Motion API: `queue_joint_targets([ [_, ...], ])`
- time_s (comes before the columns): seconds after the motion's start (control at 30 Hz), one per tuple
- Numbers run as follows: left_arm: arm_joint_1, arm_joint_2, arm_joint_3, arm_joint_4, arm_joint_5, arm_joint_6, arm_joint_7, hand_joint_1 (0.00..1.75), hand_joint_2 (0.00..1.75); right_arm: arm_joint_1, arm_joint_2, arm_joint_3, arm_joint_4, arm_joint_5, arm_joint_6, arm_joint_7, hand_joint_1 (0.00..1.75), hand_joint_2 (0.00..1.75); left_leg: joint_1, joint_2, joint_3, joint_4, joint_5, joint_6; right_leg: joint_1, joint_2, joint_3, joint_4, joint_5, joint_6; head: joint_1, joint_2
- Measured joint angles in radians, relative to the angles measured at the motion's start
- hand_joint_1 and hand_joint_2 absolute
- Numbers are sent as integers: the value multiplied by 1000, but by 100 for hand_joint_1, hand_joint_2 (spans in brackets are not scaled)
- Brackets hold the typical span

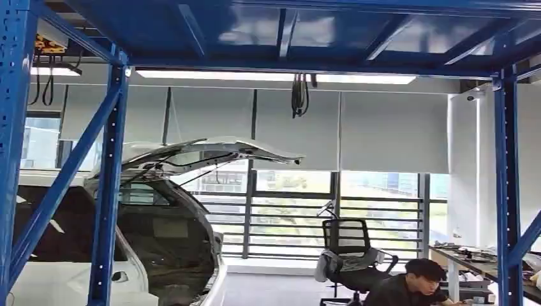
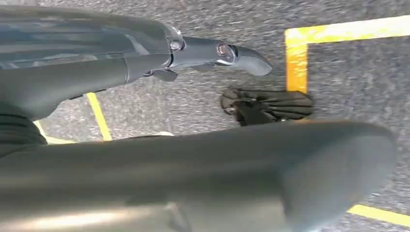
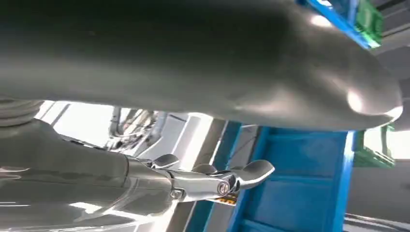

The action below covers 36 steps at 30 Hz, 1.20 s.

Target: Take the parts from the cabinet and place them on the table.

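One white car (image 1: 96, 268) stands with its hatch raised, seen through one blue steel rack (image 1: 108, 191) whose two upright posts frame the scene. One black office chair (image 1: 348, 252) sits by the windows, one person (image 1: 408, 287) is low beside it, and one cluttered table (image 1: 475, 264) runs along the right. Two long ceiling lights (image 1: 274, 76) glow overhead, one bundle of black cables (image 1: 298, 95) hangs from the ceiling beyond the rack, and two robot hands show, the left hand (image 2: 193, 145) over a grey floor with yellow lines (image 2: 338, 31), the right hand (image 3: 193, 72) near blue framing.
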Motion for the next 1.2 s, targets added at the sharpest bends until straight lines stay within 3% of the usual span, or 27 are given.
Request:
queue_joint_targets([
  [0.03,0,-2,0,2,-1,0,0,0,0,1,0,-4,0,-3,3,-2,0,0,0,1,4,-4,-5,-4,6,0,14,-22,-10,-13,1,0],
  [0.07,-1,-1,0,2,-2,0,1,0,0,2,2,-7,-2,-7,6,-2,0,0,2,-2,5,-5,-6,-10,10,-1,18,-40,-3,-17,-1,0],
  [0.17,-1,-1,-1,2,-5,-2,1,0,0,4,6,-11,-5,-15,13,-3,0,0,2,3,10,-18,-10,-26,12,1,27,-62,-18,-23,-1,1],
  [0.2,-3,0,-1,2,-6,-2,0,0,0,5,8,-12,-8,-18,15,-3,0,0,3,4,13,-17,-17,-30,-1,-1,40,-79,-13,-24,-1,1],
  [0.23,-4,0,-1,2,-6,-1,0,0,0,4,9,-12,-9,-24,17,-3,0,0,3,4,5,6,-28,-34,0,-2,49,-88,-14,-26,0,0],
  [0.27,-5,1,-1,2,-7,-1,0,0,0,4,10,-13,-9,-28,18,-3,0,0,4,4,-26,68,-59,-39,-1,-4,54,-88,-16,-29,-1,0],
  [0.33,-3,2,-1,2,-8,-2,0,0,0,10,13,-14,-9,-39,24,-3,0,0,8,4,-120,231,-118,-48,-1,-3,63,-88,-26,-32,0,0],
  [0.37,0,3,-1,2,-8,-2,0,0,0,12,15,-15,-9,-45,28,-3,0,0,9,4,-153,280,-122,-51,-1,1,68,-88,-30,-31,0,0],
  [0.4,1,3,-1,2,-9,-1,0,0,0,16,16,-16,-9,-50,33,-3,0,0,11,4,-163,279,-99,-54,-1,5,76,-88,-36,-29,0,0],
  [0.43,2,3,-1,2,-10,-1,0,0,0,16,17,-16,-9,-53,35,-3,0,0,13,4,-150,235,-56,-56,-3,9,86,-87,-43,-27,0,0],
  [0.5,1,5,-1,2,-11,-1,0,0,0,16,21,-21,-10,-56,38,-3,0,0,18,3,-82,61,61,-60,-8,20,111,-85,-60,-17,0,0],
  [0.57,1,5,-1,2,-12,-2,0,0,0,13,24,-21,-11,-56,40,-3,0,0,18,-19,-50,1,47,-50,-3,32,112,-76,-74,-2,-1,0],
  [0.6,0,6,-2,2,-12,-2,2,0,0,15,25,-21,-14,-56,41,-3,0,0,14,-17,-52,8,43,-38,-5,36,110,-81,-72,3,0,0],
  [0.67,1,7,-2,2,-13,-1,1,0,0,15,26,-24,-19,-56,41,-3,0,0,10,-12,-51,6,39,-26,-9,41,114,-89,-72,11,-1,0],
  [0.7,-1,8,-3,2,-14,-1,1,0,0,15,27,-25,-23,-56,41,-3,0,0,16,-7,-46,0,40,-18,-10,38,116,-87,-80,17,-1,0],
  [0.73,-2,8,-5,2,-14,-1,0,0,0,14,27,-28,-27,-56,41,-3,0,0,17,-4,-40,-3,37,-12,-9,22,110,-62,-91,20,-1,0],
  [0.77,-3,8,-6,2,-14,-1,0,0,0,10,27,-31,-29,-56,41,-3,0,0,17,-1,-35,-5,34,-6,-10,14,80,-2,-119,23,-1,0],
  [0.83,-2,8,-9,2,-16,-1,0,0,0,14,28,-32,-29,-56,40,-3,0,0,15,9,-27,-5,25,0,-10,10,-16,167,-182,27,-1,0],
  [0.87,-1,9,-10,2,-16,-1,0,0,0,15,28,-33,-29,-56,40,-3,0,0,13,10,-22,-5,21,0,-10,9,-60,232,-192,27,-1,0],
  [0.9,0,9,-10,2,-16,-1,0,0,0,16,29,-34,-29,-56,40,-3,0,0,12,11,-16,-5,16,-1,-10,8,-79,245,-179,27,-1,0],
  [0.93,0,9,-10,2,-16,0,0,0,0,16,29,-35,-29,-56,41,-3,0,0,11,12,-7,-5,9,-1,-10,7,-73,209,-138,24,-1,0],
  [1.0,-1,9,-10,2,-16,0,-2,0,0,16,34,-38,-27,-62,47,1,0,0,8,12,15,-6,-5,-4,-5,4,-8,35,-20,9,-1,0],
  [1.03,0,9,-10,2,-13,1,-3,0,0,16,34,-39,-26,-70,55,12,0,0,10,11,20,-9,-11,-7,0,1,17,-35,6,-1,-1,0],
  [1.1,-2,10,-10,2,-7,3,-6,0,0,17,36,-39,-18,-95,69,42,0,0,7,11,22,-11,-15,-19,8,-2,30,-55,-13,-8,-2,2],
  [1.2,-4,9,-10,2,3,8,-7,0,0,28,36,-43,2,-134,89,82,0,0,6,15,34,-28,-18,-35,6,4,34,-69,-14,-16,-2,0],
])
